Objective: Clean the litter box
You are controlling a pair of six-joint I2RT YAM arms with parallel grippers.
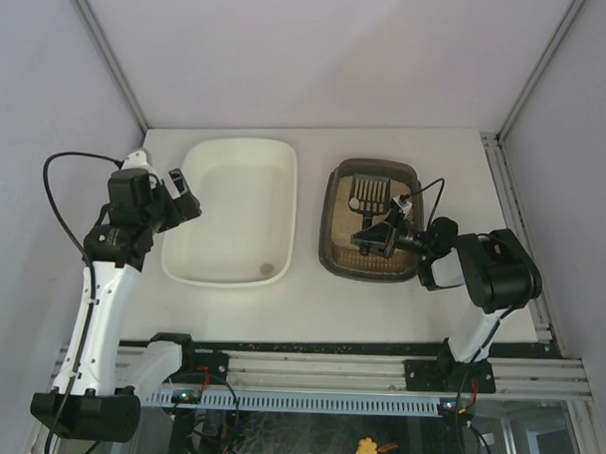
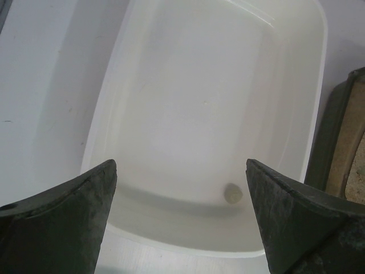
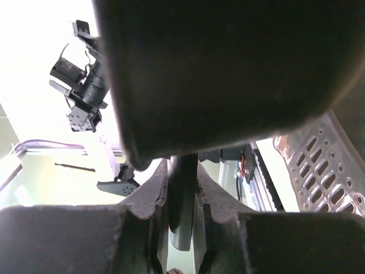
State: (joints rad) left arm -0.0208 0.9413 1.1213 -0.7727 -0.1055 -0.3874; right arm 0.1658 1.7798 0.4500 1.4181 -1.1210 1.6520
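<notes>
Pinching slotted black scoop [image 1: 369,192] over sandy litter box [image 1: 327,218]

I count one litter box [image 1: 328,224] with sandy litter, one cream-white tub [image 1: 234,200], one black slotted scoop [image 1: 369,192], and one small grey lump [image 2: 232,194].

The left arm [image 1: 101,300] and right arm [image 1: 496,269] have white links, black joints, thin black cables [image 1: 48,178] and dark pincer fingers [image 2: 63,217].

Soft, even light fills the overhead view, shadows faint on the counter [image 1: 310,307]. The right wrist view blows out white at upper left, the right hand [image 3: 182,191] dark and blurred; the left hand [image 2: 181,168] is in focus.
</notes>
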